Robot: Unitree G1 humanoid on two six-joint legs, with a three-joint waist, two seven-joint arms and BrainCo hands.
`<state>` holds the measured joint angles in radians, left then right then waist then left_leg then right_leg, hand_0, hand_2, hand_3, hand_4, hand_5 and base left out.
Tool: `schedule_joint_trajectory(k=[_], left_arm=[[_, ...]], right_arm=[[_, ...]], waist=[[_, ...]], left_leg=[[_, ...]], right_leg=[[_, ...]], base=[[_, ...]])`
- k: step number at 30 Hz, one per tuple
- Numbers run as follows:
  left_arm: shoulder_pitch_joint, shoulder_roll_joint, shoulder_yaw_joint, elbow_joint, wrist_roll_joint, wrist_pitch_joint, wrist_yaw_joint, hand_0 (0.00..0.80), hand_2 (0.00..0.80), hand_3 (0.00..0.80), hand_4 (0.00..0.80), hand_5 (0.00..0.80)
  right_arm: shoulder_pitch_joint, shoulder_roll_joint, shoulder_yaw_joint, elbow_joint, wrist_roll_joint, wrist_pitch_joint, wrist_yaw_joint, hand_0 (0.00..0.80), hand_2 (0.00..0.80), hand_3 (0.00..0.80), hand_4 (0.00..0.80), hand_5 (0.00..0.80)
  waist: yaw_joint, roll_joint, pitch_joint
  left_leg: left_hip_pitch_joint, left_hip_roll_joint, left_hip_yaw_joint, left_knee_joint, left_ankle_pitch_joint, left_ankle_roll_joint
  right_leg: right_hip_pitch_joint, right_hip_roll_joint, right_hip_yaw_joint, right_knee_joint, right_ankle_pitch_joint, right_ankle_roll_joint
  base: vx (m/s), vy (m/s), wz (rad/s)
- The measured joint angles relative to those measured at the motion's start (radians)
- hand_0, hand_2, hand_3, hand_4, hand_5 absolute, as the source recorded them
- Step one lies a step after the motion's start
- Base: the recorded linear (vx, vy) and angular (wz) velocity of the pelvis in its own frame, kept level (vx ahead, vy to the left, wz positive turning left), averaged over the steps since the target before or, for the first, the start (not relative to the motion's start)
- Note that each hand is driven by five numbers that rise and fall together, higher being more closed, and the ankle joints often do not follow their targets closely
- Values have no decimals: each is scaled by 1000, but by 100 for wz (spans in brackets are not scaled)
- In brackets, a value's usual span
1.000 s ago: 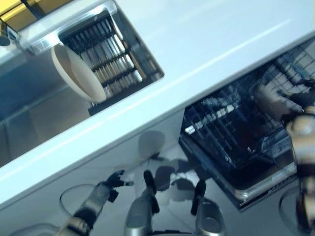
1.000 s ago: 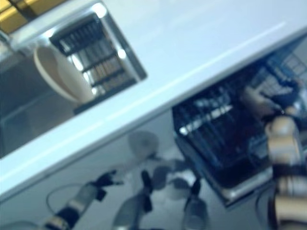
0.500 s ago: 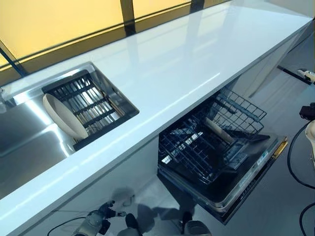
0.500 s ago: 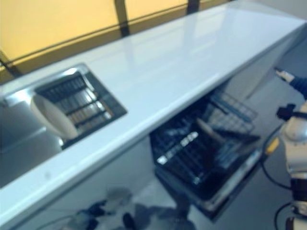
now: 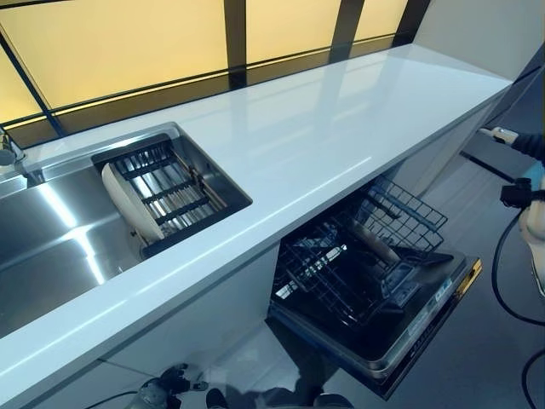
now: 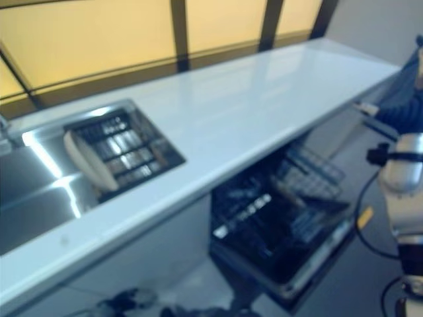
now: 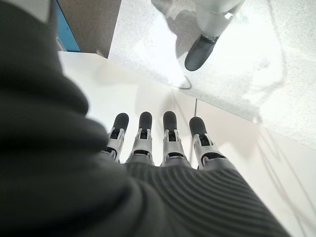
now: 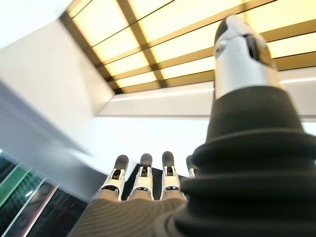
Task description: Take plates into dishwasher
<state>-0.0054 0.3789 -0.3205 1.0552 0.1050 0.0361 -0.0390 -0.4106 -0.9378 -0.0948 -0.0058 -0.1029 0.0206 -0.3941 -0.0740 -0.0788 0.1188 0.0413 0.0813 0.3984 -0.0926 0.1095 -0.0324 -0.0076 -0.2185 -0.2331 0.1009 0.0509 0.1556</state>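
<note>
Plates sit at two ends of the kitchen: one pale plate [image 5: 128,204] stands on edge against the dark slotted rack [image 5: 170,192] inside the steel sink [image 5: 51,247], while what looks like a second plate [image 5: 375,241] leans among the wires of the dishwasher's lower basket [image 5: 358,256], though the wire grid partly hides it and its outline is hard to confirm. The dishwasher door [image 5: 417,328] hangs open beneath the long white counter [image 5: 324,136], with the basket pulled out over it. A strip of small print runs along the door's front edge, too fine to read; no other writing is legible anywhere. Yellow-lit window panels [image 5: 128,43] with dark frames run behind the counter.

Both hands hang clear of the plates. The left hand [image 7: 163,148] shows low at the bottom of the head view, under the counter's front; its wrist camera finds the fingers [image 7: 169,133] straight and side by side, holding nothing, pointing toward the pale floor [image 7: 276,64]. The right hand [image 8: 143,185] is raised off to the right of the dishwasher; its wrist camera shows the fingers [image 8: 167,173] extended in a row and the thumb [image 8: 239,54] standing apart, also empty, with the lit window panels [image 8: 163,39] beyond them.
</note>
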Motion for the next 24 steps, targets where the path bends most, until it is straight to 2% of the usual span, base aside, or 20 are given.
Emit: schedule_joint_trajectory(k=[2,4,5,6,7,9,10,11,12,13,14,15,16,17,18,19,20,21,24], left_arm=[[1,0,0,1,0,-1,0,0,0,0,0,0],[-4,1,-2,11,0,-2,-1,0,0,0,0,0],[-15,-3,-4,24,0,-2,-2,0,0,0,0,0],[-27,-14,-5,33,0,-1,-3,0,0,0,0,0],[-35,-31,-11,32,1,-3,-6,0,0,0,0,0],[-41,-32,-33,33,3,-2,-6,0,0,0,0,0],[-78,-25,-69,29,10,-2,-7,0,0,0,0,0],[-101,-16,-74,33,18,0,-6,0,0,0,0,0],[-98,-47,-73,32,22,7,-9,0,0,0,0,0],[-89,-52,-63,38,21,6,-6,0,0,0,0,0],[-84,-41,-64,54,23,17,-2,0,0,0,0,0],[-78,-38,-62,60,25,24,-3,0,0,0,0,0],[-76,-30,-62,60,26,30,-2,0,0,0,0,0],[-81,-17,-58,61,25,42,-1,0,0,0,0,0],[-81,-12,-56,62,25,44,0,0,0,0,0,0],[-80,-4,-45,67,25,54,1,0,0,0,0,0],[-82,-5,-43,70,26,59,1,0,0,0,0,0],[-79,-8,-42,78,26,64,1,0,0,0,0,0],[-75,-7,-41,89,28,72,2,0,0,0,0,0]], right_arm=[[-27,-36,33,-15,22,0,28,0,0,0,0,0],[-69,-59,39,-30,50,-5,56,0,0,0,0,0],[-119,-68,47,-30,69,-10,70,0,0,0,0,0],[-157,-76,59,-31,82,-13,81,0,0,0,0,0],[-184,-86,83,-34,101,-20,98,0,0,0,0,0],[-179,-88,115,-36,144,-19,130,0,0,0,0,0],[-179,-85,114,-38,187,-18,159,0,0,0,0,0],[-199,-81,116,-37,210,-15,181,0,0,0,0,0],[-222,-85,144,-41,260,-13,213,0,0,0,0,0],[-204,-71,156,-58,290,-3,224,0,0,0,0,0],[-205,-63,211,-73,319,20,246,0,0,0,0,0],[-206,-53,230,-90,336,35,264,0,0,0,0,0],[-209,-42,232,-103,355,43,277,0,0,0,0,0],[-230,-16,232,-98,381,55,282,0,0,0,0,0],[-239,-3,232,-92,392,62,283,0,0,0,0,0],[-262,29,234,-79,422,87,283,0,0,0,0,0],[-274,41,233,-72,443,99,281,0,0,0,0,0],[-295,65,233,-58,477,127,275,0,0,0,0,0],[-310,119,232,-32,517,185,248,0,0,0,0,0]], waist=[[18,5,-1],[18,1,-4],[17,-11,-9],[18,-12,-7],[31,5,-3],[36,36,-4],[20,38,-8],[25,5,-2],[33,69,-9],[36,85,-17],[20,64,-13],[15,61,-18],[15,52,-25],[13,25,-31],[18,16,-32],[29,0,-35],[36,-5,-35],[36,-4,-33],[39,-7,-24]], left_leg=[[-10,2,-24,-1,-2,3],[-25,-5,-53,-1,-2,3],[-49,-36,-70,50,-11,29],[-96,-43,-72,132,-50,64],[-132,-42,-89,174,-77,64],[-120,-35,-123,117,-77,65],[-117,-60,-159,89,-81,70],[-160,-103,-140,277,-125,107],[-141,-78,-131,449,-278,160],[-52,-85,-153,316,-322,146],[-1,-96,-157,239,-275,153],[19,-101,-173,202,-237,156],[18,-107,-195,171,-215,154],[31,-118,-216,137,-180,155],[33,-121,-228,125,-170,154],[36,-124,-264,98,-149,151],[41,-124,-279,85,-140,149],[54,-126,-312,62,-125,148],[93,-137,-385,23,-104,142]], right_leg=[[-4,1,0,13,18,10],[-14,-3,-7,27,24,17],[-34,-27,-11,30,23,17],[-44,-37,-7,30,21,19],[-44,-51,-3,35,25,23],[-55,-26,-2,117,28,26],[-102,-21,-9,219,43,20],[-144,-55,-9,254,45,19],[-149,-21,15,299,59,30],[-162,-21,44,343,42,37],[-156,-35,64,384,30,25],[-149,-37,63,382,24,23],[-151,-44,63,363,25,24],[-151,-53,62,304,20,31],[-150,-49,60,273,20,31],[-136,-30,58,181,24,39],[-133,-27,63,140,25,41],[-115,-5,63,66,32,52],[-102,28,63,-21,42,53]], base=[[48,173,7],[52,209,27],[36,202,10],[25,211,10],[29,225,22],[26,192,55],[26,141,77],[46,138,81],[47,58,48],[82,15,58],[89,-20,57],[90,-48,66],[106,-61,62],[83,-44,52],[130,-58,56],[118,-48,45],[162,-55,67],[114,-31,68],[94,-34,78]])
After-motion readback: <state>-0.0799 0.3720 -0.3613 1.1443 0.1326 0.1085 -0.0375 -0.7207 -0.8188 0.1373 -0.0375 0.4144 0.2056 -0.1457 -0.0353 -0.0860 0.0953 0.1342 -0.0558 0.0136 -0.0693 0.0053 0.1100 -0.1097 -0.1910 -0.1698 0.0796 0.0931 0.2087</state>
